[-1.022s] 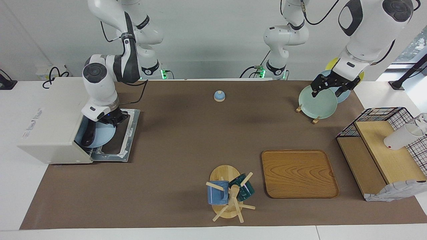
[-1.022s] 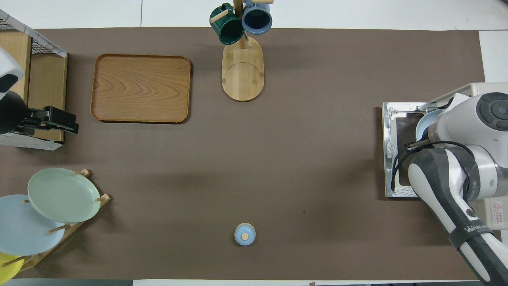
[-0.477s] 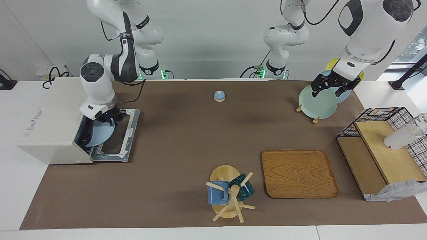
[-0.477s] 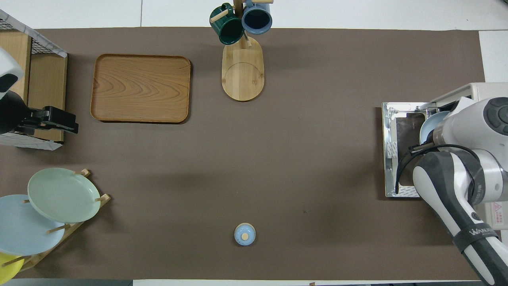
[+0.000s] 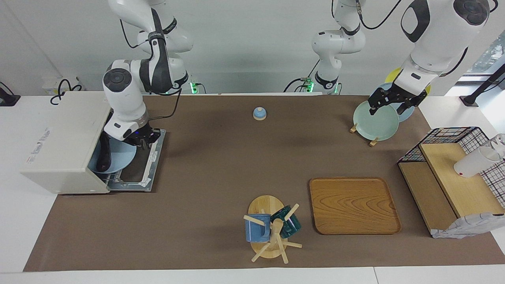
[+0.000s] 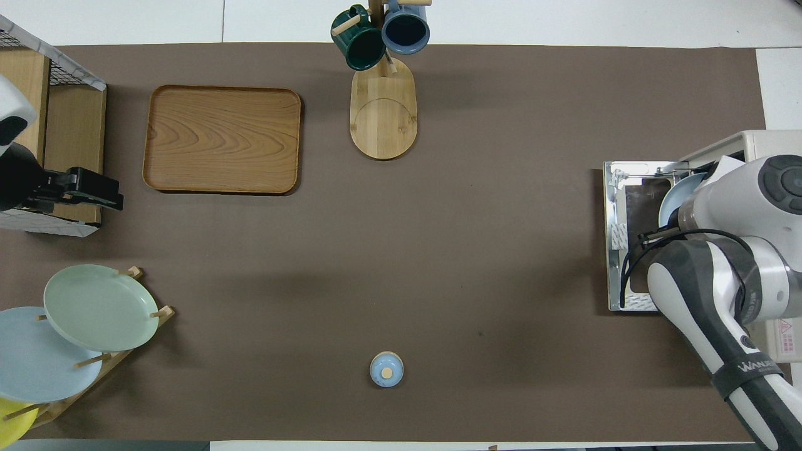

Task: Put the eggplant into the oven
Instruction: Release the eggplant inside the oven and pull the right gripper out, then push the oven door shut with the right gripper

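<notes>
comparing this moment with the one a second before, we found the right gripper [image 5: 145,139] had pulled back from the mouth of the oven [image 5: 59,146] and now hung over the nearer edge of its lowered door [image 5: 152,157], fingertips together and holding nothing that we could see. the eggplant [image 5: 103,154] lay on the blue plate [image 5: 118,159], which sat partly inside the oven and partly out over the door, a little farther out than it had been. in the overhead view the right arm hid the eggplant, and only a sliver of the plate showed. we judged the placing nearly done: the plate wanted a push farther in before the door could close. the left gripper [image 5: 390,103] waited by the front edge of the wooden shelf, its fingers wide apart and empty.
</notes>
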Controlling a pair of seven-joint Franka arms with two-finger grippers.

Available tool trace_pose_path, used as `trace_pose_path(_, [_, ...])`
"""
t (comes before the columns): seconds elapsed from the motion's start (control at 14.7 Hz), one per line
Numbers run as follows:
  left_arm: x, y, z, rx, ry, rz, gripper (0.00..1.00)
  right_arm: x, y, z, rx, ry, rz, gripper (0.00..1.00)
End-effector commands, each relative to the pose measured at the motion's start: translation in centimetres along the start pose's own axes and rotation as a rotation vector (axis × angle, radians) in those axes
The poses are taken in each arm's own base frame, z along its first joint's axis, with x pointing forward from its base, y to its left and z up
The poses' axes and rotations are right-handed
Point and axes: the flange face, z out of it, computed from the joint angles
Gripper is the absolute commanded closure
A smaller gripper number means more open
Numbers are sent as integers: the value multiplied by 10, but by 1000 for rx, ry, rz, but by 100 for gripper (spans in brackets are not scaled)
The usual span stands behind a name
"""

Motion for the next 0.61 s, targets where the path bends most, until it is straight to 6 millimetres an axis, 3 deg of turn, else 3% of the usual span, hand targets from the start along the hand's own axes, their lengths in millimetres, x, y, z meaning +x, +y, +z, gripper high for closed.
trace_pose_path(0.0, [-3,-6,-4,21,-2,-7,0,21,-42,25,9,36,51,100])
trace_pose_path(0.2, [-3,-5,-4,21,-2,-5,0,25,-43,63,16,12,56,100])
trace_pose_path(0.54, [-3,-7,-4,21,-2,-8,0,17,-42,80,-3,-19,40,100])
